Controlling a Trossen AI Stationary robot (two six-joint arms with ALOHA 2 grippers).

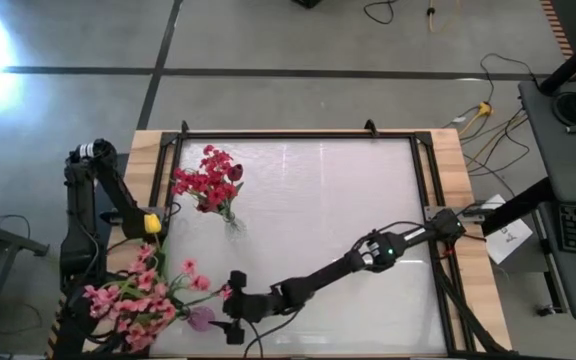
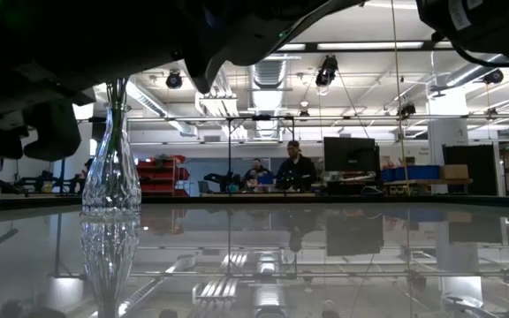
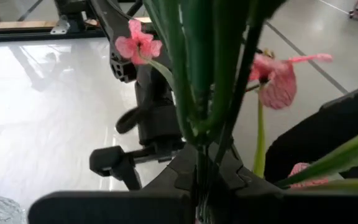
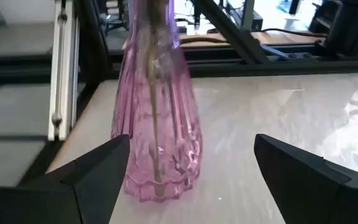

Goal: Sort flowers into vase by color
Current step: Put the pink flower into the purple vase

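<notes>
My left gripper (image 3: 204, 182) is shut on green stems of the pink flowers (image 1: 138, 298) at the table's near left corner; in the high view the blossoms hide it. A yellow bud (image 1: 153, 222) shows beside the left arm. The pink glass vase (image 1: 200, 318) stands on its base on the table, with a stem inside it (image 4: 156, 124). My right gripper (image 1: 230, 306) is open and level with the table; the vase stands between its fingers in the right wrist view (image 4: 191, 168), nearer one finger (image 4: 104, 165). Red flowers (image 1: 208, 180) stand in a clear vase (image 2: 111, 168). My left gripper pinches a bundle of several thin green stems (image 3: 199, 140) between its two fingers. The stems run on past the fingertips to pink blossoms (image 3: 138, 45). The gripper's own body hides how far back the stems reach.
A black frame (image 1: 298, 135) rims the glossy white table top, with wooden borders at its left and right. The clear vase stands at the left middle of the table. The table's middle and right (image 1: 348, 200) hold nothing but my right arm (image 1: 368, 255). People sit in the room behind.
</notes>
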